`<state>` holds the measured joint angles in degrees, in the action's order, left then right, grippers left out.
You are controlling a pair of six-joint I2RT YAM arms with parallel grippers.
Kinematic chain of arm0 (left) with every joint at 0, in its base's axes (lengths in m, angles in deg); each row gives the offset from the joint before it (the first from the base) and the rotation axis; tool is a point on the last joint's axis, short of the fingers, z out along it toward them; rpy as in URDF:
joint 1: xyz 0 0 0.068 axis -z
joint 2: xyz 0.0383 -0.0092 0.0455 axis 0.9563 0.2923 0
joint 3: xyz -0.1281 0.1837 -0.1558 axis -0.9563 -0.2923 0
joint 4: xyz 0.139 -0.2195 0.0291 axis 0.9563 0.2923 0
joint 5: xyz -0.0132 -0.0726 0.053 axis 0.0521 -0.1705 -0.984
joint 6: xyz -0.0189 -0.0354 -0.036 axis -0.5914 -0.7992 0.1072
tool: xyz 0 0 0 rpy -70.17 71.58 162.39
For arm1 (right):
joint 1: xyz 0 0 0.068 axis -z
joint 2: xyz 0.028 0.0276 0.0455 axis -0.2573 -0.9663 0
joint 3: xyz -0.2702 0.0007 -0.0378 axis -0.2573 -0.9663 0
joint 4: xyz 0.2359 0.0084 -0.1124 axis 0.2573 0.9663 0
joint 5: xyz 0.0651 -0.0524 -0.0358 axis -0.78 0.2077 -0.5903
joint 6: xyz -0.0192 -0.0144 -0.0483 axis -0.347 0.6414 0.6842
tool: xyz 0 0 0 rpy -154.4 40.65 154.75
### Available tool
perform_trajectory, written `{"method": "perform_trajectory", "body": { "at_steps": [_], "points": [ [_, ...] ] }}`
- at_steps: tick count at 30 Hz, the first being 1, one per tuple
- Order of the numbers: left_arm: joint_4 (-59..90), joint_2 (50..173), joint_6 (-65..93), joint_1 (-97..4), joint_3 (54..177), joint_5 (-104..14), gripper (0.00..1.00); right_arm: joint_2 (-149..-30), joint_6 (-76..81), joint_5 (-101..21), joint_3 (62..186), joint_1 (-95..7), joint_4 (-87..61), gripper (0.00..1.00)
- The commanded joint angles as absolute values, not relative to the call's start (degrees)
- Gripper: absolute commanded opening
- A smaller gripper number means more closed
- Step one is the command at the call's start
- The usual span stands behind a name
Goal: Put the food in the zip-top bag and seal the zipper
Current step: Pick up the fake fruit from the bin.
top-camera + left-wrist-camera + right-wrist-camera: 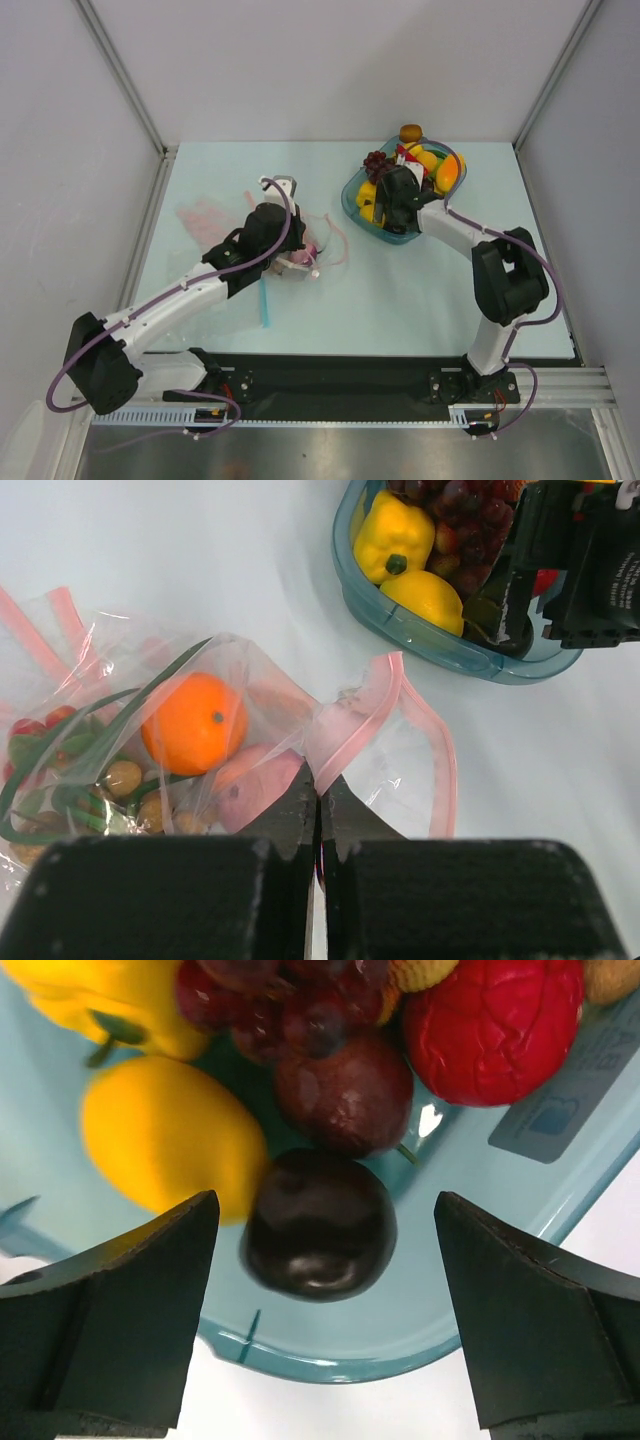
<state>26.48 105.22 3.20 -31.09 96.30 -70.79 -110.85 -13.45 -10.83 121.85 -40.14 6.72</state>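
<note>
Food sits in two places: an orange (193, 723) and some smaller pieces lie inside the clear bag (255, 675) on the left half of the table (400, 290), while a lemon (425, 595), a yellow pepper (395, 535), dark grapes (470, 525) and a dark plum (320, 1225) lie in the teal tray (440, 648) at the far right. My left gripper (320, 790) is pressed together on the bag's mouth, pinching the pink zipper (380, 695) where it crumples. My right gripper (325, 1210) hangs over the tray, fingers spread wide, the plum between them, ungripped.
</note>
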Motion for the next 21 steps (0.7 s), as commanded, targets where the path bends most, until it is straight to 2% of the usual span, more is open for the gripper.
{"method": "perform_trajectory", "body": {
  "at_steps": [1,10,13,16,17,18,21],
  "points": [
    [24.3,103.2,3.8,-30.6,96.2,-70.0,0.02,-111.7,-16.1,-7.3,125.5,-40.3,12.3,0.93],
    [25.0,102.2,3.4,-30.5,96.1,-71.5,0.02,-112.9,-18.2,-11.7,126.4,-40.5,15.1,0.92],
    [25.0,101.9,3.4,-30.4,96.1,-71.7,0.02,-114.0,-17.7,-14.1,126.9,-40.5,15.7,0.86],
    [25.1,102.0,3.4,-30.3,96.2,-71.9,0.02,-113.4,-16.9,-17.0,126.4,-40.5,14.8,0.69],
    [25.2,102.1,3.4,-30.3,96.3,-71.9,0.02,-113.0,-16.6,-17.7,126.3,-40.5,14.4,0.54],
    [25.3,102.1,3.4,-30.3,96.4,-71.7,0.02,-112.3,-15.7,-18.6,125.6,-40.5,13.5,0.48],
    [25.0,102.4,3.4,-30.2,96.4,-71.3,0.02,-108.4,-15.3,-20.0,122.1,-40.9,10.0,0.46]
  ]
}}
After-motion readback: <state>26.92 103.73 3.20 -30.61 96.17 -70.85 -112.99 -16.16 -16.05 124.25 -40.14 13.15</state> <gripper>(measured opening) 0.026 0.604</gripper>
